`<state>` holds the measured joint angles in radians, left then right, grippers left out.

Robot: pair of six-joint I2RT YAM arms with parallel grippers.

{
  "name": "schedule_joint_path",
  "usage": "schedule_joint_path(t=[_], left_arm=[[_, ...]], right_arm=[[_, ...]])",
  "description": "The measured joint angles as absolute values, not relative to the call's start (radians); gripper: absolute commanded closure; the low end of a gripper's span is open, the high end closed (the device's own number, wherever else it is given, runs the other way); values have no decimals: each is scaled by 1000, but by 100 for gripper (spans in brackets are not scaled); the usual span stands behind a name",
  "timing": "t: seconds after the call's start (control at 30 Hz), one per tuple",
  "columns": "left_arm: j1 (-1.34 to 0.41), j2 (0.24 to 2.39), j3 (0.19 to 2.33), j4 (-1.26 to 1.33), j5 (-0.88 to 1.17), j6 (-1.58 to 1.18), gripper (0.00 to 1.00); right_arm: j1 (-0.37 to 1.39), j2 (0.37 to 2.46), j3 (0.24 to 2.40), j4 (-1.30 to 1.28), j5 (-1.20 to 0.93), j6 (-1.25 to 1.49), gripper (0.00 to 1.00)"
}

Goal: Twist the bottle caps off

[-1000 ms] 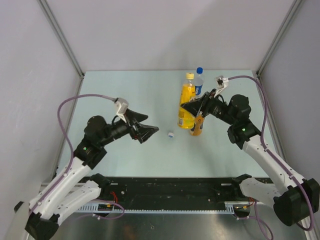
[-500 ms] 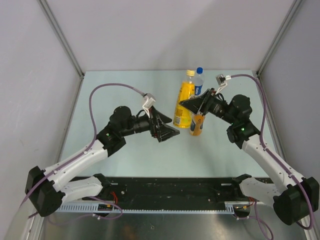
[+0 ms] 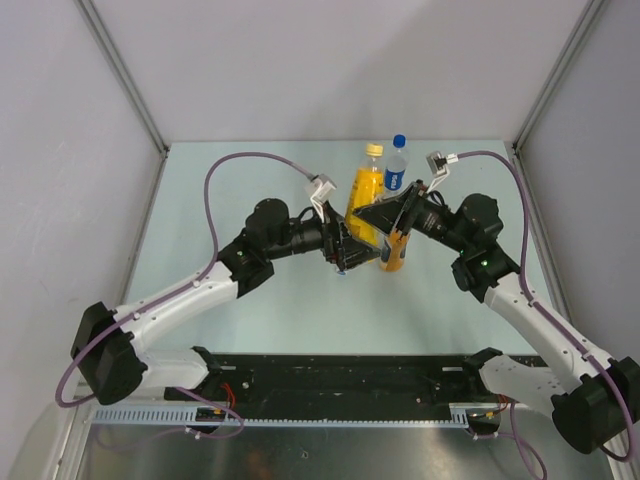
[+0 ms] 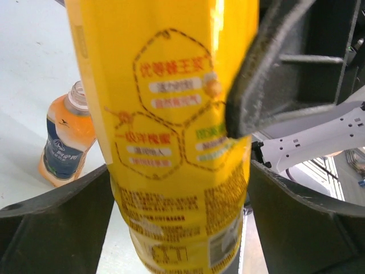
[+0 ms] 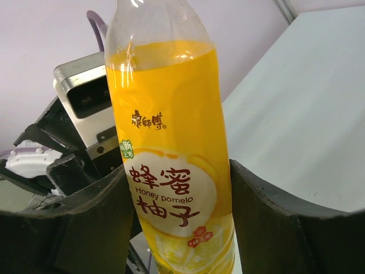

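Bench [image 3: 230, 190] pale. Yellow bottle [image 5: 171, 142], capped, wrapped in a yellow label, tilted mid-bench, clamped between right fingers [image 5: 274, 228]; left fingers [image 4: 57, 220] flanking its lower label, grip impossible to tell. Orange bottle [image 4: 65, 140] beside, uncapped, drink inside.

The yellow bottle [image 3: 362, 195] is seen with its yellow cap [image 3: 373, 150] on; beside it are stood a blue-capped clear bottle [image 3: 396, 175] and an uncapped orange bottle [image 4: 64, 142].

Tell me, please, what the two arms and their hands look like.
The left arm and right arm have white links and black joints. A purple cable loops to each wrist. The left hand and right hand are black, with broad wedge-shaped fingers.
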<state>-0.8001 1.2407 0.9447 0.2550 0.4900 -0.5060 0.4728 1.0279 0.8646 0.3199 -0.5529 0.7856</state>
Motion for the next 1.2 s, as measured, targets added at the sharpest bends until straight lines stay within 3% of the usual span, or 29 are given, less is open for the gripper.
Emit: schedule_joint_path(t=[0.17,0.27,0.43,0.63,0.7,1.2], left_arm=[[-810,1276,958,267,482,-525,45],[-811,1276,958,270,478,-533,53],[-813,1275,958,275,478,-532,55],[-815,1247,935,274,467,-509,56],[-816,1220,911,258,452,-484,55],[-816,1029,749,-20,262,-316,54]], right_arm=[[479,1023,864,315,-540,777,54],[479,1018,861,308,-535,771,54],[480,1010,860,309,-534,769,48],[484,1009,860,313,-546,765,11],[484,1009,859,312,-546,763,4],[470,1016,859,294,-529,719,1]])
